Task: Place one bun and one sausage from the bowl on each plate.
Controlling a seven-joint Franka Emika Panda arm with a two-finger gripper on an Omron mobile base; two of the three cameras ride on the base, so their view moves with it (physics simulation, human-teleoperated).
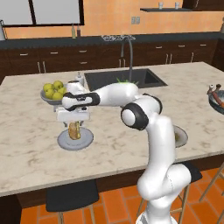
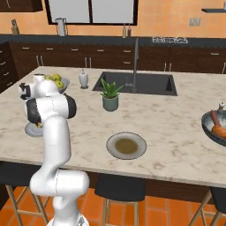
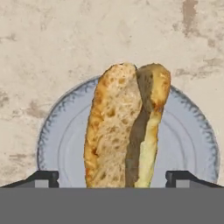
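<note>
Claw (image 1: pixel 74 124) hanging directly over pale grey plate (image 1: pixel 75 141) on marble desk (image 1: pixel 26 144), fingers spread wide, well apart from the bun (image 3: pixel 124 127) between them; contact with bun not discernible. Bun standing on end over plate centre. Olive-brown plate (image 2: pixel 126 145) near front desk edge, bowl (image 2: pixel 215 126) with sausage (image 2: pixel 215 118) at far right.
</note>
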